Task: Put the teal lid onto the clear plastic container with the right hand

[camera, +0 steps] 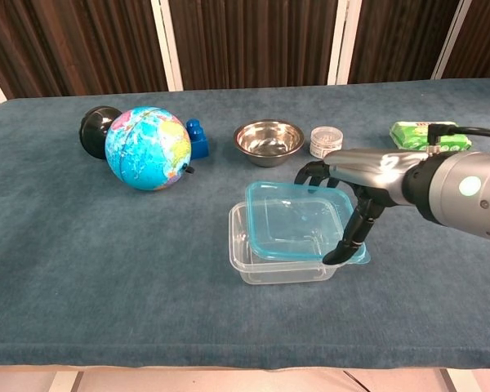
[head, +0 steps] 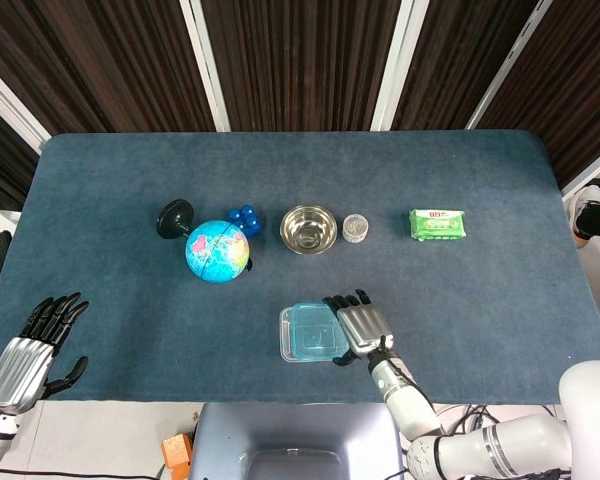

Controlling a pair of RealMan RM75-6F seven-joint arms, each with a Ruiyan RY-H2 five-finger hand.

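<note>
Under right hand (head: 358, 326), lid's (camera: 298, 220) far edge

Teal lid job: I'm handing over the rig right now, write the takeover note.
Right hand: holds the teal lid by its right edge, thumb on top of the near right corner.
Left hand: open, idle at the near left table edge.
Clear plastic container: near centre of the table.
Done: lid carried over and lying on the container, but offset right and back; the container's left rim is uncovered.
Left: shift the lid left, square it, press it down, release.
</note>
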